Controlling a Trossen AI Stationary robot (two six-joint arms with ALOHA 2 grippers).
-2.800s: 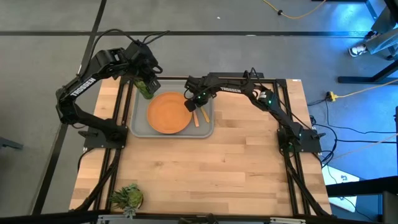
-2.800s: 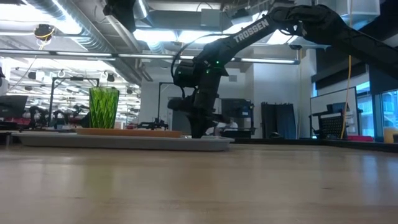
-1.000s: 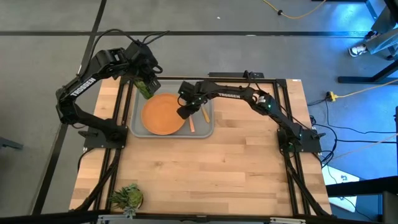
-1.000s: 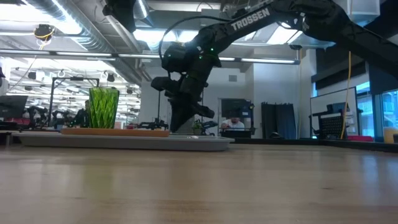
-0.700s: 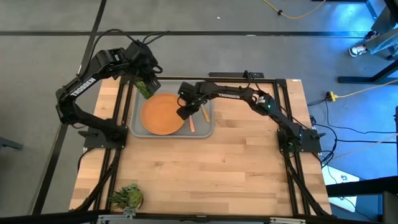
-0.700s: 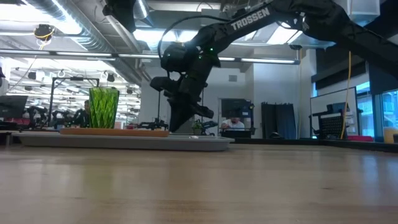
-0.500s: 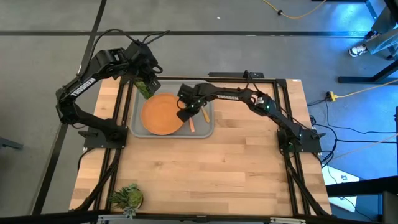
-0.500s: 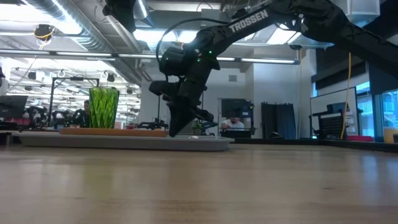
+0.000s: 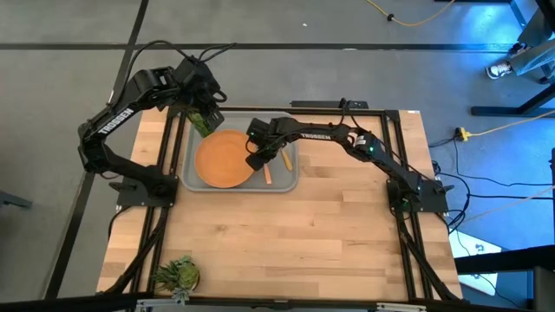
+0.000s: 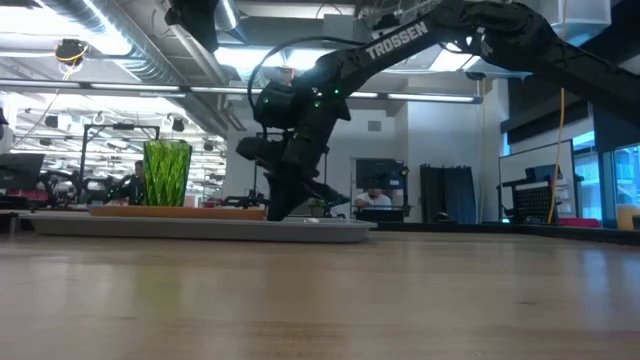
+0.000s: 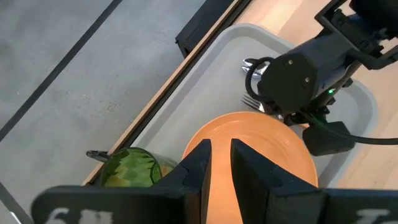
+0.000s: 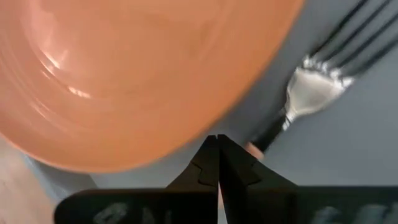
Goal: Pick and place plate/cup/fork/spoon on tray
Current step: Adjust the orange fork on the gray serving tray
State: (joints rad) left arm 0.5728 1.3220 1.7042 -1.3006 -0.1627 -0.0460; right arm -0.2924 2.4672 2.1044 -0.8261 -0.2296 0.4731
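While its fingers stay pinched shut, the right gripper (image 9: 252, 161) presses against the smooth round orange plate (image 9: 223, 159) on the grey rimmed tray (image 9: 195, 180), beside the silver-tined fork (image 12: 323, 65).

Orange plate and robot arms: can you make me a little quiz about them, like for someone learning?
1. True or false: the round flat orange plate lies on the large grey plastic tray.
2. Pick one. The right gripper, at the plate's edge, is: A) wide open, B) shut, C) holding a cup.
3. Fill the gap: in the right wrist view, the silver thing with prongs beside the plate is a ____.

Key: 1 true. 2 B. 3 fork, the slim silver-tined fork.
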